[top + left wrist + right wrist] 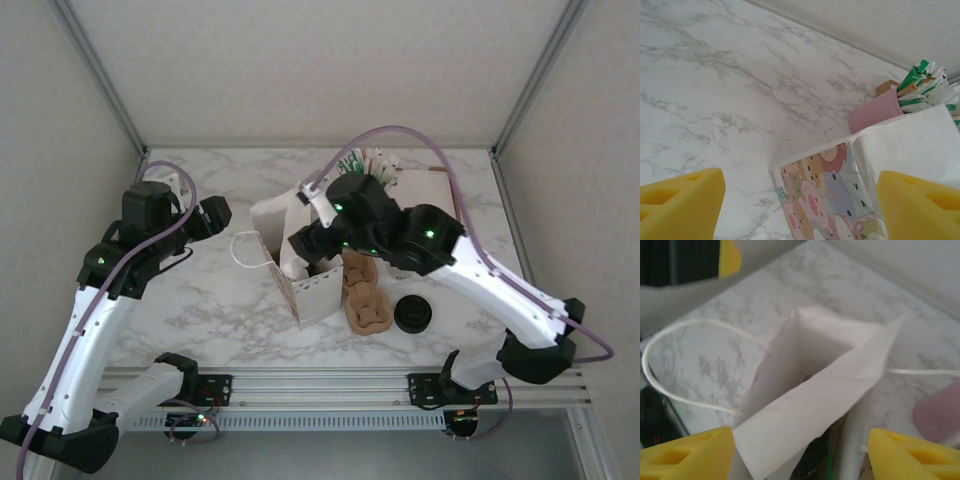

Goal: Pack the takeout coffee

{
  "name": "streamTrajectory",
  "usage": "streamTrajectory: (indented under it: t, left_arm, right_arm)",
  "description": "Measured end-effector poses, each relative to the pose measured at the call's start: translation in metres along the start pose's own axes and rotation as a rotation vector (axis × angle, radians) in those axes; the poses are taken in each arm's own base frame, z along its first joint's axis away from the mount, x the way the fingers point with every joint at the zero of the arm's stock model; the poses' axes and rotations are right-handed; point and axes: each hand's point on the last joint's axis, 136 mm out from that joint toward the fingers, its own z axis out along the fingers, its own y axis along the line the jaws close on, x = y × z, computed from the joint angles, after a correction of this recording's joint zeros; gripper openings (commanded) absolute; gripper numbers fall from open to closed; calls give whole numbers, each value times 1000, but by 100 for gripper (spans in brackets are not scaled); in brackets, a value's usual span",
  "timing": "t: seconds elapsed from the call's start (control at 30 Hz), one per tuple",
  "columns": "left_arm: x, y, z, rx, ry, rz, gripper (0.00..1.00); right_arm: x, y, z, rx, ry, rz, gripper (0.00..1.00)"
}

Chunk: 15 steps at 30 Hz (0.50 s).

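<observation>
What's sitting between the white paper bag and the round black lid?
A brown cardboard cup tray lies between the bag and the lid, as the overhead view shows.

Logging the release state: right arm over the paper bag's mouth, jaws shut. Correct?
Not quite. The right arm does hang over the mouth of the paper bag, but its jaws stand wide open, not shut. The right wrist view shows this.

A robot test booth: a marble-look counter [220, 300] boxed in by plain white panels [300, 70], with the left arm [85, 330] and right arm [500, 290] bolted to a metal rail [320, 383] along its near edge.
</observation>
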Motion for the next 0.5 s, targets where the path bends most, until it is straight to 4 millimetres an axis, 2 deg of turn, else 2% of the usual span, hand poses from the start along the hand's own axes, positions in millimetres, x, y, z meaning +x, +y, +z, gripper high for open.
streamTrajectory:
  t: [0.1,0.17,0.3,0.4,0.5]
  left_arm:
    - [0,0,0,0,0,0,80]
    - [0,0,0,0,0,0,79]
    - [0,0,0,-1,0,0,80]
    - [0,0,0,-3,-2,0,80]
    - [0,0,0,-3,-2,0,80]
  right_arm:
    - [-12,-13,-16,58,-68,55,71]
    - [-13,-18,-15,87,-73,85,71]
    - [-8,-20,6,125,-27,135,66]
    - [5,-17,27,140,36,180,63]
    - [17,-16,38,152,85,226,60]
